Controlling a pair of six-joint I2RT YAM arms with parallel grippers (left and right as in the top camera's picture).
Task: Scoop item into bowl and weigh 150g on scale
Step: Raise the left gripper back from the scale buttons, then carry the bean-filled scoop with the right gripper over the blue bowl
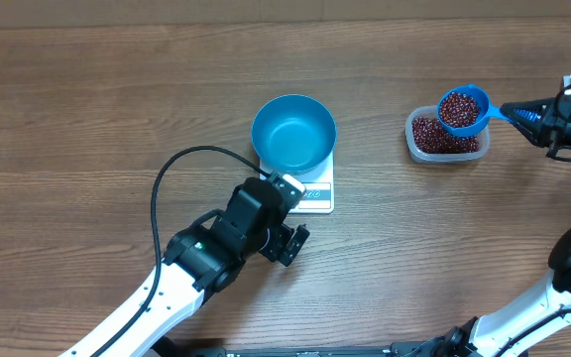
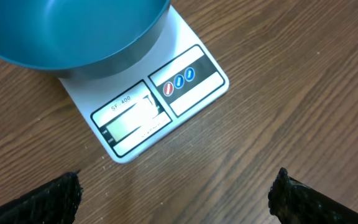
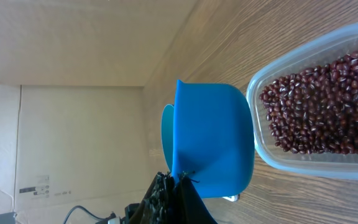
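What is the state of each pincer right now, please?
Left pincer: open, holding nothing, near the scale.
Right pincer: closed on the handle of the scoop, which is full of beans.

Left gripper (image 2: 176,190) splayed, right gripper (image 1: 516,113) clenched.

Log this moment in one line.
right hand: holds scoop of beans above tub | left hand: open, by scale | bowl: empty, on scale
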